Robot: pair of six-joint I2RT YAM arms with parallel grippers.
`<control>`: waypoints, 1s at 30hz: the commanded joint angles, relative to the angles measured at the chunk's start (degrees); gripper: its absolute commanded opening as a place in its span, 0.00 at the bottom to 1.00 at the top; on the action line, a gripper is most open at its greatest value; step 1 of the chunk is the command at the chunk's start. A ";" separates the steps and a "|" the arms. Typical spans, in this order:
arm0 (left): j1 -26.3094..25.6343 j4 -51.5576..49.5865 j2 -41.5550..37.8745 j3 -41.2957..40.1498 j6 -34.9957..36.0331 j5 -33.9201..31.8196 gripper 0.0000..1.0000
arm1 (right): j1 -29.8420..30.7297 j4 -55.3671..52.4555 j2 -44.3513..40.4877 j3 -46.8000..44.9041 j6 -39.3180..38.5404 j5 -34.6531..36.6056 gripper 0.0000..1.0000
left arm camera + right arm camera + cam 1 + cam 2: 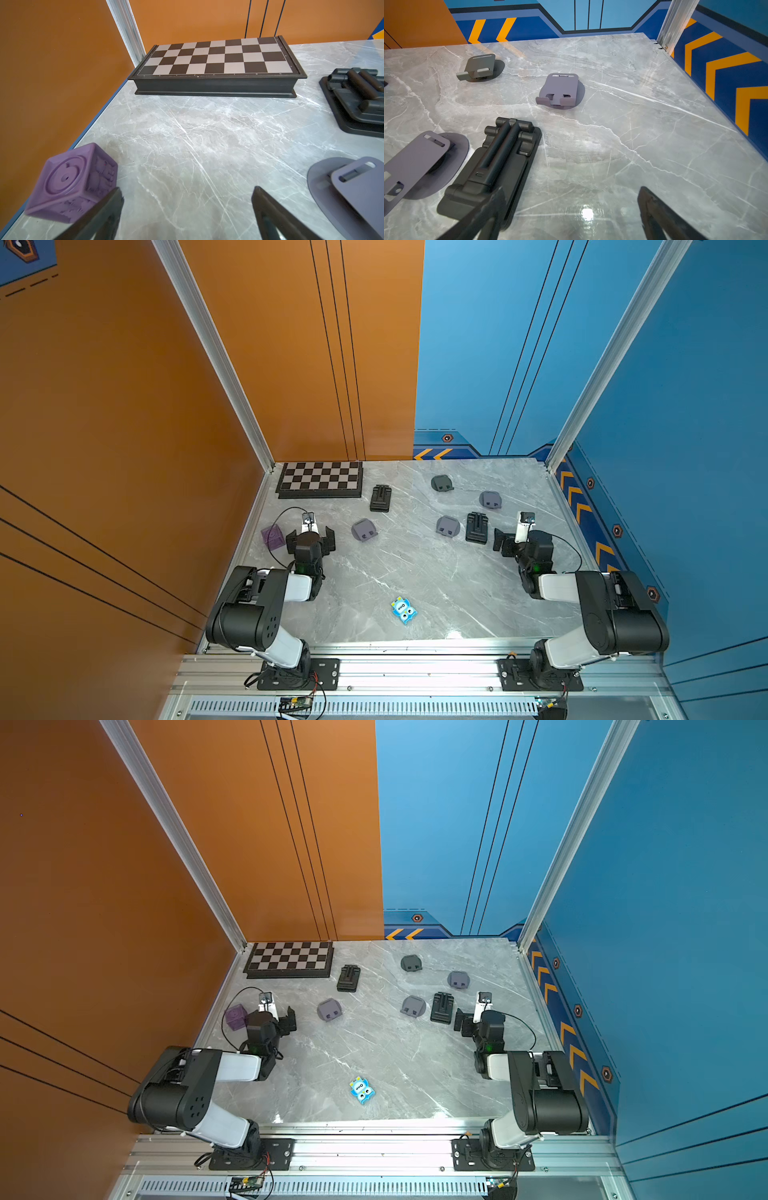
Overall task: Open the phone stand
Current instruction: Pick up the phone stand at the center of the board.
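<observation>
Toward the right edge of the table (415,572) in both top views, the right hand (505,543) hangs low with its jaws spread wide and nothing between them. It is just beside the folded black phone stand (476,527), which lies flat with its arms collapsed on its base. In the right wrist view one finger (488,209) overlaps the near end of that stand (492,166); whether they touch cannot be told. A second black phone stand (380,498), also folded flat, lies toward the upper middle of the table, just right of the chessboard (320,479) in the upper left corner. Four round-based stands sit around them, each a plate over an oval base: the left lilac stand (364,529) near the centre, the middle lilac stand (448,526) just left of the black one, the far lilac stand (490,499) above it, and the dark grey stand (441,483) farthest back. At the left, the left hand (311,539) is likewise spread apart and holds nothing, with the purple cube (272,536) just beside its outer finger. A blue toy (403,610) lies alone at the lower middle, well apart from both hands.
</observation>
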 commanded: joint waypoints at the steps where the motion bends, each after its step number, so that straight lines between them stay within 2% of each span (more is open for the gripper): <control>1: -0.06 0.36 0.11 0.64 -0.19 0.52 0.98 | 0.30 0.50 -0.20 1.13 0.16 1.45 1.00; 20: 0.03 0.33 0.05 0.59 -0.19 0.70 0.98 | 0.30 0.30 -0.21 1.29 0.11 1.54 1.00; 22: 0.03 0.42 -0.09 0.50 -0.12 0.70 0.98 | 0.95 -1.94 -0.56 2.39 1.10 6.24 1.00; 25: -0.56 0.09 -1.64 0.34 0.61 0.50 0.98 | 1.69 -3.06 -0.96 2.87 0.64 7.40 1.00; 27: -0.92 -0.67 -3.22 0.01 0.81 -0.48 0.98 | 2.24 -8.02 -2.09 5.45 0.26 8.29 1.00; 30: -1.37 -2.87 -6.29 -0.13 0.88 -1.91 0.98 | 4.20 -26.90 -0.78 16.62 -0.59 14.69 1.00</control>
